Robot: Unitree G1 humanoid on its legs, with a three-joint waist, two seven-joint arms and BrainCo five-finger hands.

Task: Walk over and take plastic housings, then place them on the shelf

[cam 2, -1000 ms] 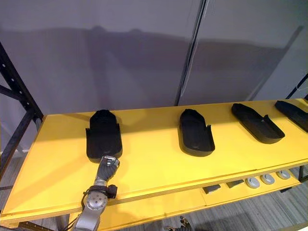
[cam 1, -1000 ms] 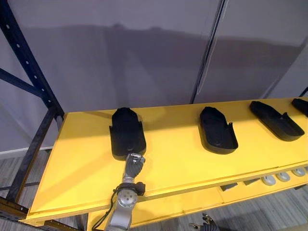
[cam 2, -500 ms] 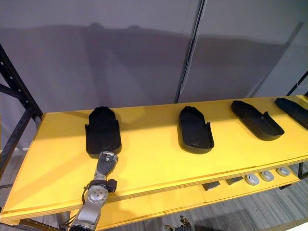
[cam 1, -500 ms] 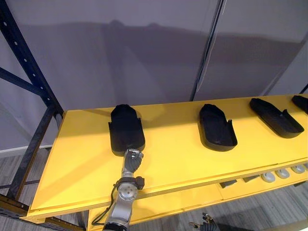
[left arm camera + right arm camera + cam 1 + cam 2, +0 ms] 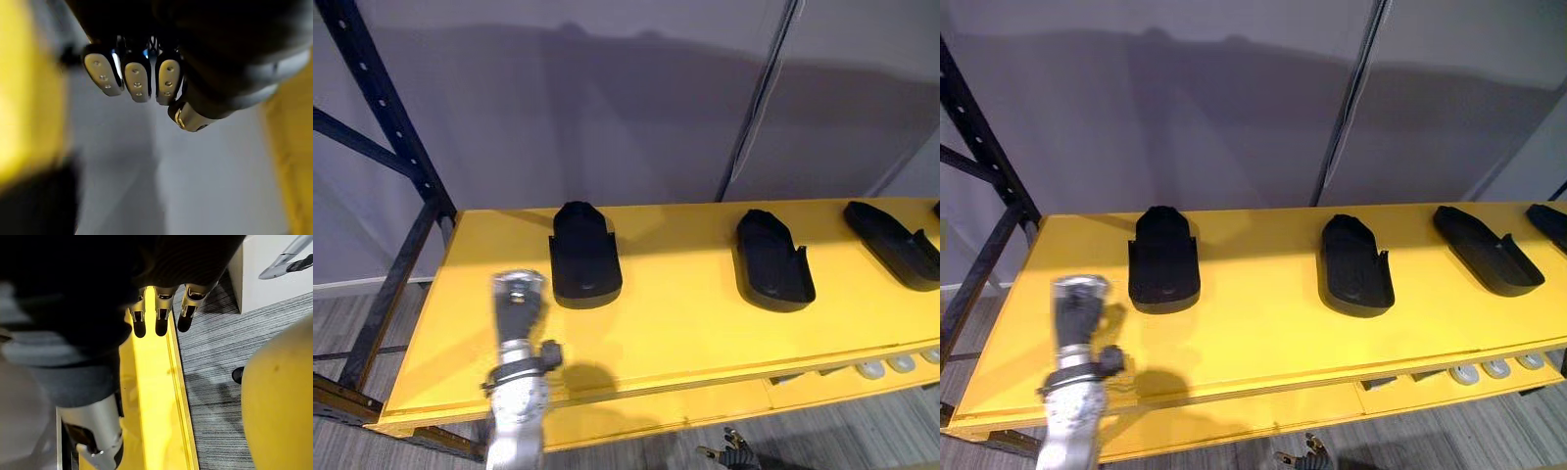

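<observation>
Several black plastic housings lie in a row on the yellow shelf board [image 5: 675, 333]: one at the left [image 5: 585, 257], one in the middle [image 5: 773, 262], another further right [image 5: 891, 243]. My left hand [image 5: 519, 292] is raised over the shelf's front left part, short of the left housing and apart from it. In the left wrist view its fingers [image 5: 137, 78] are curled with the thumb close by, and they hold nothing. My right hand [image 5: 156, 318] hangs low beside the shelf's edge, fingers straight and empty; it also shows at the bottom of the left eye view [image 5: 734, 452].
A dark blue rack upright [image 5: 391, 166] with a diagonal brace stands at the left. A grey wall backs the shelf. Small silver parts [image 5: 886, 364] lie on a lower yellow shelf at the right. A white box [image 5: 274, 269] stands on the grey floor.
My left hand has drawn back from the left housing, toward me and to the left, and risen. The housing stays on the shelf. The camera has shifted slightly.
</observation>
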